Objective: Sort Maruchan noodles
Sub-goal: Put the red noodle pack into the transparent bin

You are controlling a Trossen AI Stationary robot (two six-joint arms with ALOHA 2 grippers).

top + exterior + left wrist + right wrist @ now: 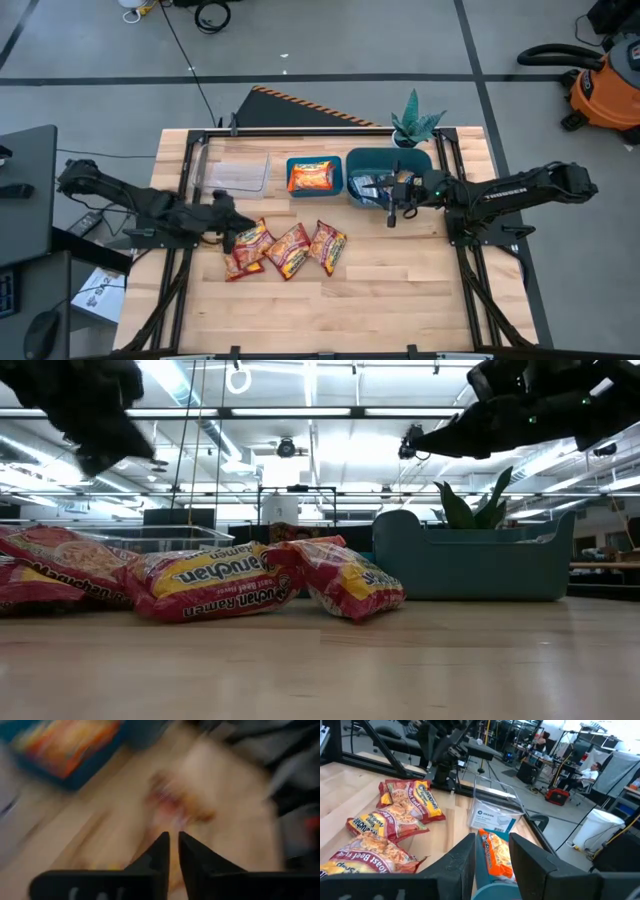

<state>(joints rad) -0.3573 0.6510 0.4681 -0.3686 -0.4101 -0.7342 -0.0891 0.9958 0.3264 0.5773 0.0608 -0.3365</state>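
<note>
On the desk [400,300], four red Maruchan noodles [287,248]. Left gripper [228,240] just beside them, jaws pressed nearly together. Right gripper [392,215] beside the large bin [352,162], jaws spread, empty.

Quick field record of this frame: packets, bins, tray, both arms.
loose packets: four red Maruchan ramen packets lying close together mid-table
small teal bin: holds an orange packet
large teal bin: holds blue-and-white packets
clear tray: beside the small bin, looks empty
left gripper: by the leftmost red packet, fingers nearly shut, holding nothing
right gripper: at the large bin's near edge, fingers open, holding nothing
other: potted plant at the table's far edge
</note>
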